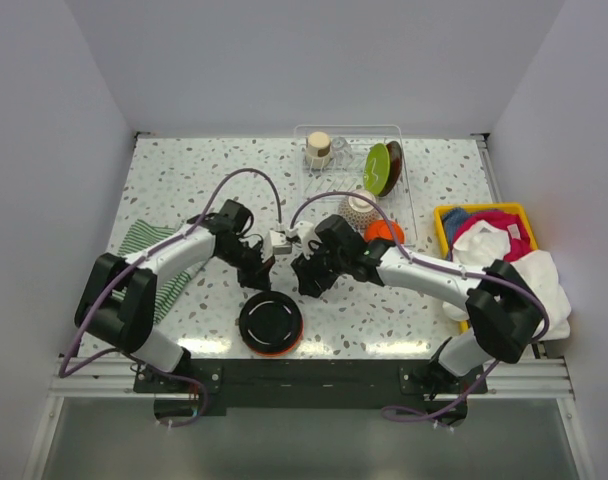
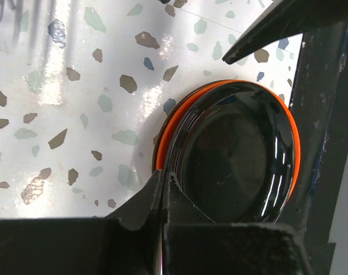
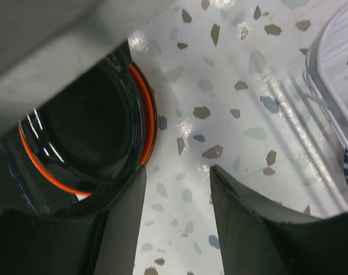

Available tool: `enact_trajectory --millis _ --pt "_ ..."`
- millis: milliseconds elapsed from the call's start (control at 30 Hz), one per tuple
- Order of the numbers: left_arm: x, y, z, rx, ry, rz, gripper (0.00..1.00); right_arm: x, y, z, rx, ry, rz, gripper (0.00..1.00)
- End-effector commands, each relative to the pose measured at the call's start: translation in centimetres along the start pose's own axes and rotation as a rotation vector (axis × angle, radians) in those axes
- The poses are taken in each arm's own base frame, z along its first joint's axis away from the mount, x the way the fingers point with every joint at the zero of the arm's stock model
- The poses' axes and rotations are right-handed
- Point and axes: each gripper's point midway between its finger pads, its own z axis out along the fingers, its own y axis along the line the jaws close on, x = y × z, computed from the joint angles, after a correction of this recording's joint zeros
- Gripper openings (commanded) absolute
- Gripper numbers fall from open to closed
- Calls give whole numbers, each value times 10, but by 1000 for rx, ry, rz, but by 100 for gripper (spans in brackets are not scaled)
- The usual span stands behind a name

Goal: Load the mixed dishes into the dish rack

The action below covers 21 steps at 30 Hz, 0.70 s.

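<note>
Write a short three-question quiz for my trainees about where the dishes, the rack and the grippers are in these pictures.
1. True or false: the black plate stands in the dish rack.
2. Which colour is the plate standing next to the dark red plate in the rack? A green; B blue; C white.
3. What is the right gripper holding?
Key: 1 false, it lies flat at the near edge of the table; 2 A; 3 nothing, it is open.
</note>
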Motion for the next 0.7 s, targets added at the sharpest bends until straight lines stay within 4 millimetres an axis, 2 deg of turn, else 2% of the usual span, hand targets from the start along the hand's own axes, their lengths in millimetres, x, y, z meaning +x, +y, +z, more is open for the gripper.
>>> enact_trajectory --millis 0,133,367,400,500,600,667 --pt "-10 -5 -15 -19 -8 44 0 -14 6 -12 -13 -66 -29 54" --pt "-15 -3 -20 -44 -8 66 0 -20 25 -7 -126 -85 -15 57" --pt "-26 -4 -25 -43 -32 74 0 -33 44 17 -284 -56 -16 58" --pt "-27 -5 -26 -43 -35 73 0 -30 44 25 -295 -40 -3 59" --pt "-31 -8 -29 -37 -49 71 0 -33 49 35 -340 -42 34 59" --pt "-31 -10 -31 -39 -57 70 0 -40 56 28 -376 -50 31 58" --pt "-29 -12 -30 -37 -59 69 0 -43 52 20 -369 -53 31 58"
